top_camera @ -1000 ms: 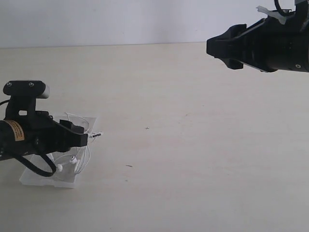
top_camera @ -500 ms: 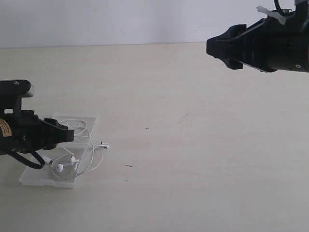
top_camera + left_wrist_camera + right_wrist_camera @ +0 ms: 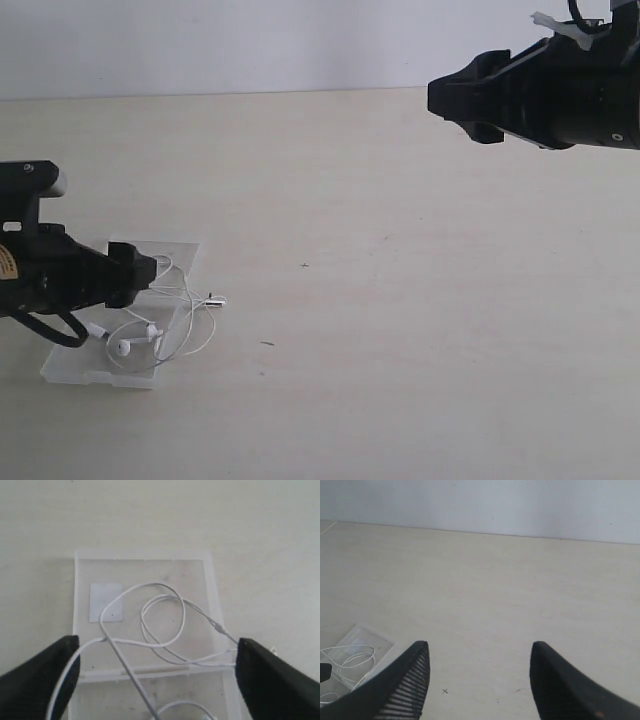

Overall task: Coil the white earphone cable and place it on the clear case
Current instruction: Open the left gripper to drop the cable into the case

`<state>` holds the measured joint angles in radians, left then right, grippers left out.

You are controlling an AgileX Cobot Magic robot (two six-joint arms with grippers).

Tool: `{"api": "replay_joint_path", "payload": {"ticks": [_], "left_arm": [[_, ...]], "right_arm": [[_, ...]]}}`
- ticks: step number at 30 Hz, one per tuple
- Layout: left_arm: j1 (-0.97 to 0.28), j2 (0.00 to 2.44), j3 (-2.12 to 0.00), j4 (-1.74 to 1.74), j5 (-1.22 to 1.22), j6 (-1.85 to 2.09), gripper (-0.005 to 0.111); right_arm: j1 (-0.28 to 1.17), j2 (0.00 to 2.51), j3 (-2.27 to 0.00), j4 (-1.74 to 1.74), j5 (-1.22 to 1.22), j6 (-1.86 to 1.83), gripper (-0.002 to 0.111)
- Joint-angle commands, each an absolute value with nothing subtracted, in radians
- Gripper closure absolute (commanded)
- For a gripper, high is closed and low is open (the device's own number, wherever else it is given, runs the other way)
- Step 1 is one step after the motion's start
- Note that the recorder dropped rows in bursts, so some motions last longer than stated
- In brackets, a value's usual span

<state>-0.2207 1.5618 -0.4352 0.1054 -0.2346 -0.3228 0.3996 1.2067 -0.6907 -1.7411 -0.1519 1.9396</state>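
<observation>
The case (image 3: 186, 250) lies flat and opened out on the worktop (image 3: 380, 300), in the lower left of the exterior view. Its two clear halves sit one behind the other. The cable (image 3: 168, 322) rests on it in a few loose, uneven loops. Most of the wire is over the plastic, but one loop spills past the case's right edge onto the worktop. The plug (image 3: 215, 299) lies there too, just beside that edge. Both earbuds (image 3: 124, 347) sit on the nearer half of the case.

The left hand (image 3: 143, 272) is low at the far left of the exterior view, over the case and pointing right. In the left wrist view the left hand (image 3: 156, 646) stands wide, its two dark fingers well apart with nothing clamped between them. The cable (image 3: 128, 671) loops across the case (image 3: 150, 565) between them, near a small white sticker (image 3: 105, 602). One strand runs right by a fingertip; whether it touches cannot be told.

The right hand (image 3: 462, 108) hangs in the upper right of the exterior view, well apart from the case. The right wrist view shows the right hand (image 3: 479, 647) spread wide and empty above bare worktop, with the case (image 3: 370, 636) far off.
</observation>
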Motion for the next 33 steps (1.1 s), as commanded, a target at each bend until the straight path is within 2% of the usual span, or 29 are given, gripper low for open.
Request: {"api": "replay_joint_path", "payload": {"ticks": [1,11,22,24,30,33], "left_arm": [[-0.217,1.492,-0.435,0.098,-0.212,-0.330,0.020],[-0.209,1.410,-0.448,0.098,-0.162,-0.328,0.020],[-0.311,1.408,-0.448,0.143,-0.168,-0.337,0.021],[-0.311,1.408,-0.448,0.144,-0.179,-0.337,0.024],[-0.311,1.408,-0.448,0.147,-0.190,-0.332,0.043],[-0.311,1.408,-0.446,0.147,-0.196,-0.321,0.045]], "right_arm": [[0.395,1.201,-0.683,-1.744,-0.144,1.939,0.052],[0.395,1.201,-0.683,-1.744,-0.159,1.939,0.052],[0.395,1.201,-0.683,-1.744,-0.155,1.939,0.052],[0.395,1.201,-0.683,-1.744,-0.155,1.939,0.052],[0.395,1.201,-0.683,-1.744,-0.155,1.939,0.052],[0.395,1.201,-0.683,-1.744,-0.156,1.939,0.052]]}}
